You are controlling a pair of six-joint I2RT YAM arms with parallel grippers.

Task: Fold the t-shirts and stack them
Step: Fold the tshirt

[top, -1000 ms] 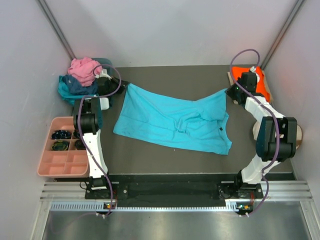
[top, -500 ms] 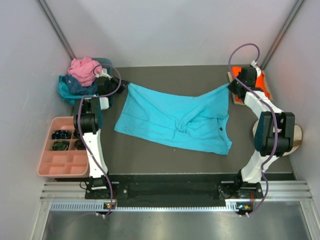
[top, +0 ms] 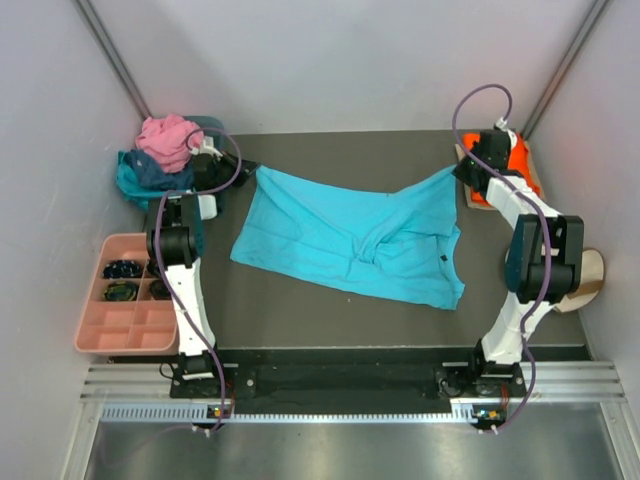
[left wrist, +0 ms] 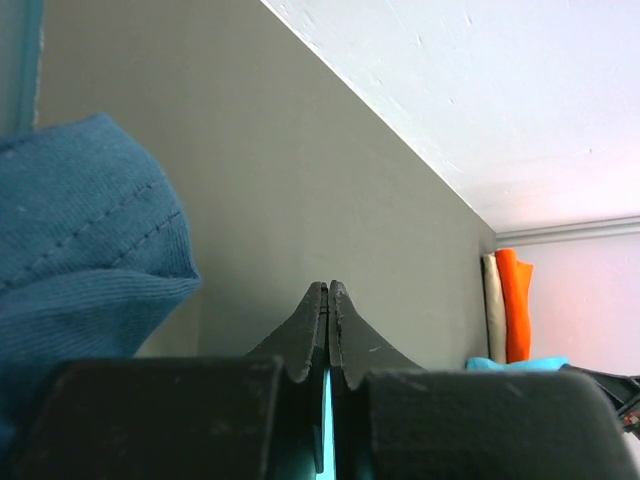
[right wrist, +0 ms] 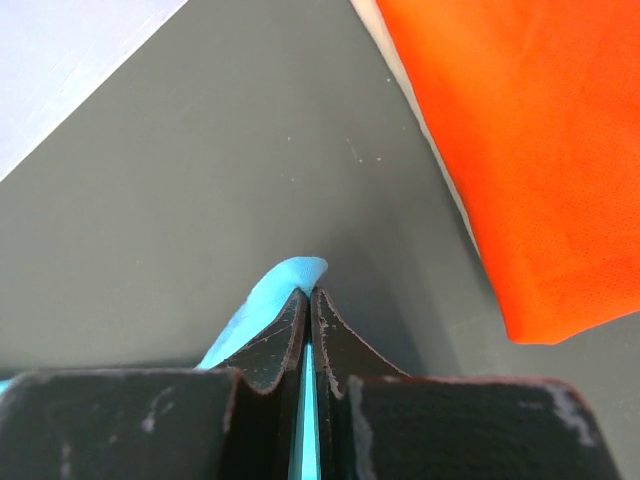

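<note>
The bright turquoise cloth t-shirt (top: 350,240) lay on the grey table (top: 300,320), far corners pinched tight by the left gripper (left wrist: 328,300) and right gripper (right wrist: 307,300) — the right one had drawn its corner nearer the folded orange t-shirt (right wrist: 500,150), stretching the cloth for folding

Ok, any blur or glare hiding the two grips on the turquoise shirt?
Top external: even light, sharp, no glare, turquoise shirt clear. Left wrist: left gripper sharp at the tips, dark body near the lens soft, only a cloth sliver shows. Right wrist: right gripper crisp, orange shirt oversaturated, nearly textureless.
</note>
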